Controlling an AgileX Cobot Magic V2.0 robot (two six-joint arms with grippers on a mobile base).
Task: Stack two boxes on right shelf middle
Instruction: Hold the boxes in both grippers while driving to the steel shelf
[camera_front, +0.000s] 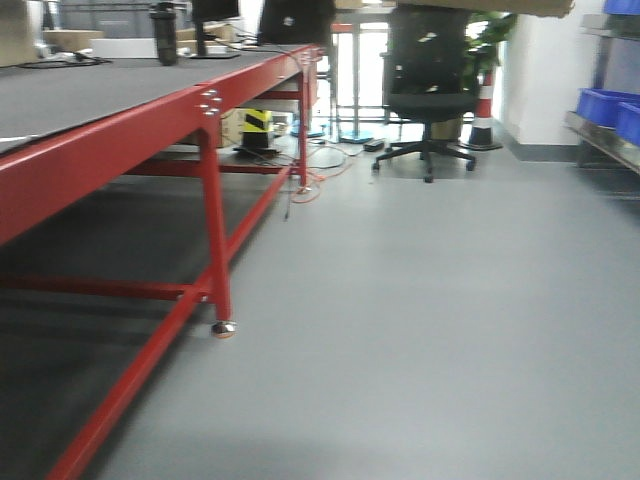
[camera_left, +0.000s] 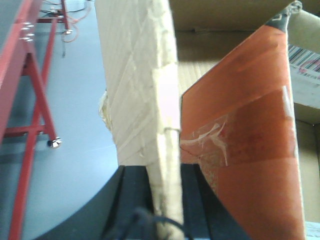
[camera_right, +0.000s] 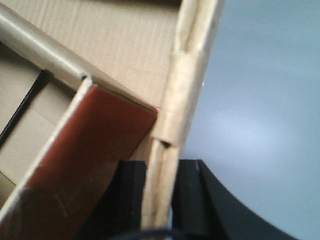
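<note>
- Large plain brown corrugated carton (camera_left: 135, 75) hangs clear of the grey floor (camera_front: 420, 320), carried between both arms. Its open inside faces the wrist cameras, showing an orange-brown inner flap (camera_left: 240, 125) with clear tape.
- Left claw (camera_left: 167, 205) is clenched on one thin carton wall, a black pad on each side of the edge.
- Right claw (camera_right: 160, 200) is clenched the same way on another wall (the opposite one, I judge).
- Shiny stainless-steel shelf (camera_front: 600, 140) sits at the far right of the front view, well apart, with blue plastic bins (camera_front: 605, 105) on it.
- Red-framed black-topped worktop (camera_front: 90, 95) runs along the left.
- Second carton: not in view.
- Risks (judgement): the grip is on wall edges only, so the cardboard may buckle or tear and let the carton sag. Uneven arm motion could twist it free. Turning towards the shelf could clip the bins.
</note>
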